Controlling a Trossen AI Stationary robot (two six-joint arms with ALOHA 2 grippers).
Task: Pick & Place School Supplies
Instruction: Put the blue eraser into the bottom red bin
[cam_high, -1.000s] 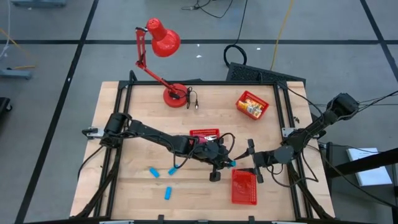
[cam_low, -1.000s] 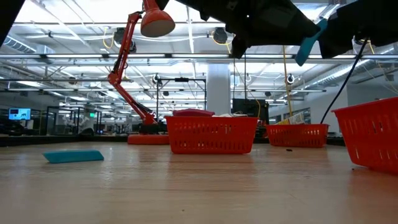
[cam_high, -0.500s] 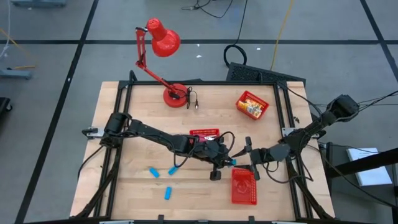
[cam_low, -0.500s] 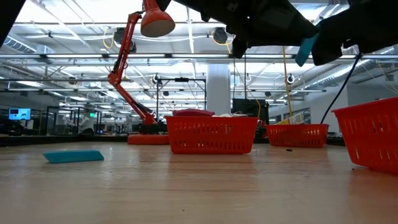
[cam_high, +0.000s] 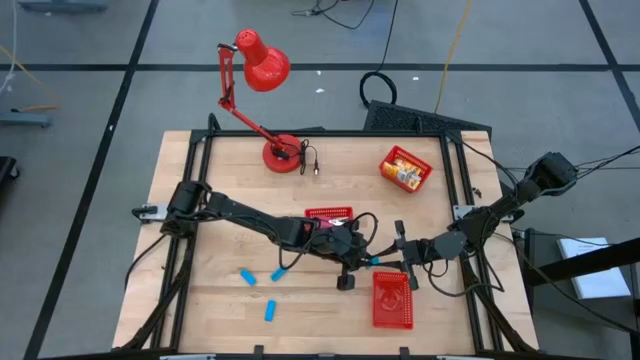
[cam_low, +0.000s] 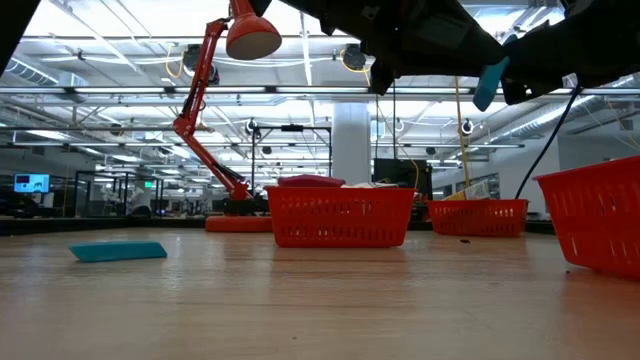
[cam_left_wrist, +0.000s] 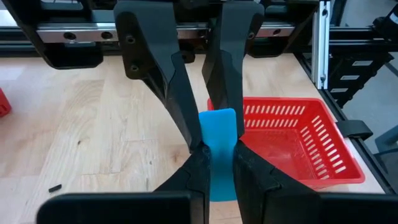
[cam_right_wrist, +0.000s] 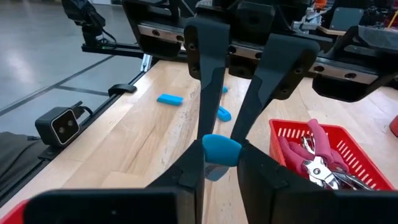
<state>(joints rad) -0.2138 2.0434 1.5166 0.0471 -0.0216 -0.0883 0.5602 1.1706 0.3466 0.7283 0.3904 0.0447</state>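
A small blue rectangular block (cam_high: 377, 262) hangs in the air above the table's middle, between my two grippers. My left gripper (cam_high: 367, 260) reaches in from the table's left and is shut on it (cam_left_wrist: 217, 155). My right gripper (cam_high: 393, 258) comes from the right and meets the block's other end (cam_right_wrist: 221, 158). In the low view the block (cam_low: 490, 82) shows high up between the two dark grippers. Three more blue blocks (cam_high: 247, 277), (cam_high: 278, 274), (cam_high: 270, 311) lie flat on the near left part of the table. My left gripper pinches the blue block by its two long sides (cam_left_wrist: 217, 127), one finger on each. It comes from the table's left, and the block's far end sticks out past the fingertips. The block is lifted clear of the table. My right gripper has the block's free end (cam_right_wrist: 221, 148) between its two fingers, which lie against its two sides. It comes about level from the table's right, facing the left gripper. The block stays clear of the table.
A red mesh basket (cam_high: 392, 300) sits just near-side of the grippers. Another basket (cam_high: 329, 214) holds red-handled tools (cam_right_wrist: 317, 158). A third basket (cam_high: 405, 168) at the far right holds yellow packets. The red desk lamp's base (cam_high: 283, 155) stands at the far edge.
My right gripper has nearly closed its fingers around the held block's free end. The left gripper and the block have kept still.
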